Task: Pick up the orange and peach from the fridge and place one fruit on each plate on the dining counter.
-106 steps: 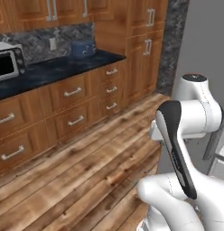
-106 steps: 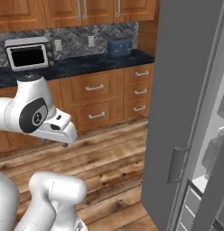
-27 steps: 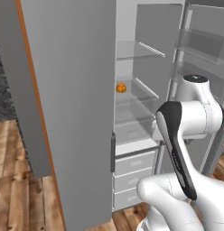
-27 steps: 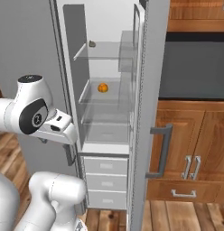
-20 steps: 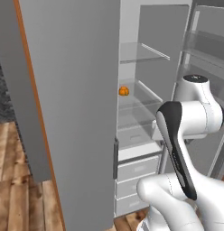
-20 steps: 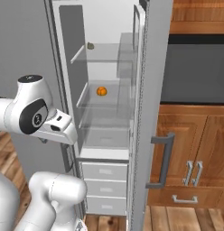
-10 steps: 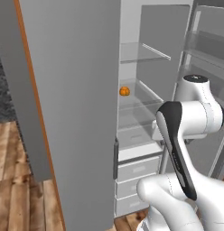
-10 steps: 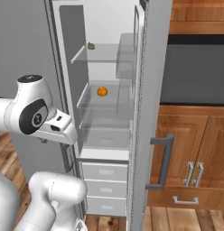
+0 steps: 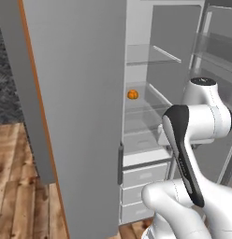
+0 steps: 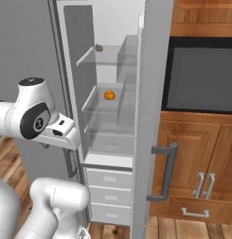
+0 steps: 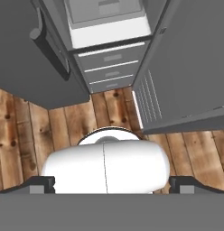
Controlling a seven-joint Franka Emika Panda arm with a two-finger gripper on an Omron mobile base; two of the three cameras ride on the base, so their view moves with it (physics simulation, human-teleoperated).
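The fridge (image 9: 150, 70) stands open straight ahead, with its white interior, glass shelves and pale drawers (image 10: 108, 179) showing. The orange (image 9: 132, 94) sits alone on the middle glass shelf, also seen as the orange (image 10: 109, 95) from the right side. My arm is folded close over the base, well short of the shelves. The hand points down at the wooden floor (image 11: 64, 122). My gripper (image 11: 112, 186) is open, its fingertips (image 11: 41, 183) spread wide with nothing held. The plates and the dining counter are out of view.
The left grey fridge door (image 9: 76, 102) swings out near me. The right door (image 10: 150, 116) with its bar handle (image 10: 165, 172) stands beside wooden cabinets (image 10: 197, 172) and a black built-in oven (image 10: 202, 79). A small dark item (image 10: 98, 47) lies on the upper shelf.
The base has driven from the wooden kitchen cabinets to face the open fridge, so both base views shifted. In the last second the views barely move. The arm keeps its folded pose.
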